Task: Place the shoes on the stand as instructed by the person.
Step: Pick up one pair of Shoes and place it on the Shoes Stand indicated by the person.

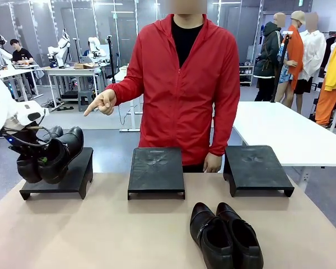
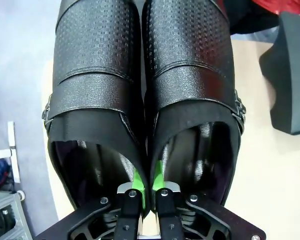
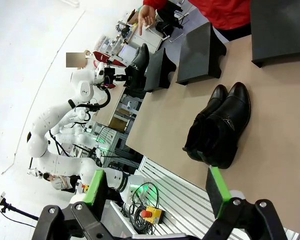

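L gripper (image 2: 146, 186): jaws closed, green pads (image 2: 138, 181) pinching the two touching inner walls of held pair (image 2: 140, 75). Shoes run straight ahead of the fingers, toes away. Textured uppers, metal buckle on outer sides, no readable brand. Pair is just over L stand (image 1: 61, 180); contact unclear.
R gripper (image 3: 157, 189): jaws wide apart, nothing between. Second pair (image 3: 221, 124) ahead of it, well apart, side by side on table (image 1: 101, 235).
Person's hand (image 1: 103, 102) points toward L gripper's side.
Embossed mark on top of mid stand (image 1: 155, 168), not legible.
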Robot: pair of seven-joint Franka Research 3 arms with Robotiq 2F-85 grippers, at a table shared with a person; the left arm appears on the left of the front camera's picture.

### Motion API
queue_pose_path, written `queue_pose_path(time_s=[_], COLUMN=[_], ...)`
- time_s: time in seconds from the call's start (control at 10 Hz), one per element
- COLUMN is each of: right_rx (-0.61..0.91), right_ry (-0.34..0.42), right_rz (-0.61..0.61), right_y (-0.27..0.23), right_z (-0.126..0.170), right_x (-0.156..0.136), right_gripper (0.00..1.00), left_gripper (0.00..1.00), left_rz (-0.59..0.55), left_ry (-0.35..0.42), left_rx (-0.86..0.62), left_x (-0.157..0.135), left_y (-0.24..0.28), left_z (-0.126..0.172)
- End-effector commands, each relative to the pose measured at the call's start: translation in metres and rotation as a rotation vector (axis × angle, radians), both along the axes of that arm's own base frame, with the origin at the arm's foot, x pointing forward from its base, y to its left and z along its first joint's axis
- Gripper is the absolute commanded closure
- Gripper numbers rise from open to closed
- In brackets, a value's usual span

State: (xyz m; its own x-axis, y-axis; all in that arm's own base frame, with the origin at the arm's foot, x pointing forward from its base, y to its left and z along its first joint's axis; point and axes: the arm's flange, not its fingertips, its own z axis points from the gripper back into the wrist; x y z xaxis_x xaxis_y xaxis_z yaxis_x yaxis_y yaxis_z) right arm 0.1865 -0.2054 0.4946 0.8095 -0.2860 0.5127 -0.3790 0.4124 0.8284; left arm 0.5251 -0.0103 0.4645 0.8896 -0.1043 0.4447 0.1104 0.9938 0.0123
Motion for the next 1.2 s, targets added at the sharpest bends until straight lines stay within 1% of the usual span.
queue_pose_path(time_s=[0.0, 0.1, 0.2, 0.3, 0.5, 0.6, 1.1], right_rx=[0.000, 0.000, 0.000, 0.000, 0.000, 0.000, 0.000], right_ry=[-0.022, -0.022, -0.022, -0.022, -0.022, -0.022, -0.022], right_rz=[0.001, 0.001, 0.001, 0.001, 0.001, 0.001, 0.001], right_y=[0.000, 0.000, 0.000, 0.000, 0.000, 0.000, 0.000], right_z=[0.001, 0.001, 0.001, 0.001, 0.001, 0.001, 0.001], right_x=[0.000, 0.000, 0.000, 0.000, 0.000, 0.000, 0.000], right_gripper=[0.00, 0.00, 0.00, 0.00, 0.00, 0.00, 0.00], left_gripper=[0.93, 0.93, 0.93, 0.93, 0.93, 0.93, 0.93], left_rz=[-0.008, 0.000, 0.013, 0.025, 0.019, 0.013, 0.016], left_ry=[-0.080, -0.086, -0.112, -0.113, -0.091, -0.087, -0.079], left_rx=[-0.019, -0.027, -0.038, -0.044, -0.039, -0.041, -0.036], left_x=[0.018, 0.022, 0.027, 0.031, 0.035, 0.040, 0.044], left_y=[0.008, 0.008, 0.011, 0.012, 0.014, 0.016, 0.022], left_z=[0.001, -0.003, -0.008, -0.012, -0.021, -0.026, -0.041])
